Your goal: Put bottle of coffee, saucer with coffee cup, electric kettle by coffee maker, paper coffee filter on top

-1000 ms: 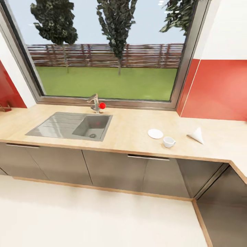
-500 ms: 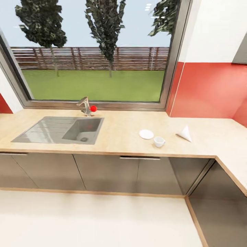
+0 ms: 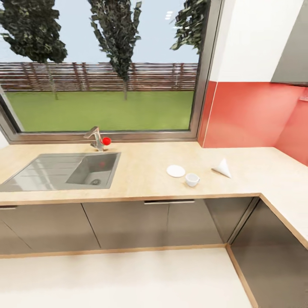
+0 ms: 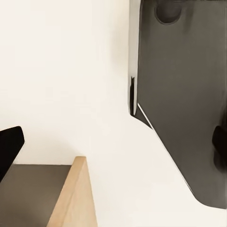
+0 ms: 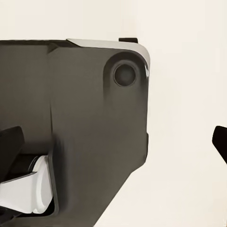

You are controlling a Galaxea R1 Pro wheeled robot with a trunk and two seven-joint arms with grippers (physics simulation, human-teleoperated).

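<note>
From the head view, a light wooden desk runs under a wide window and turns a corner at the right end. A white saucer lies flat on it, roughly midway between the back wall and the front edge. The white coffee cup stands upright on the desk just beside the saucer, a little nearer the front edge, not on the saucer. A white paper coffee filter, cone-shaped, lies tipped on its side farther toward the right corner, apart from the cup. A steel sink is set into the left part of the desk, with a faucet at its back edge.

In the wrist views, the left claw and right claw each show dark fingertips spread wide apart, holding nothing, above a pale floor and the robot's dark base.
</note>
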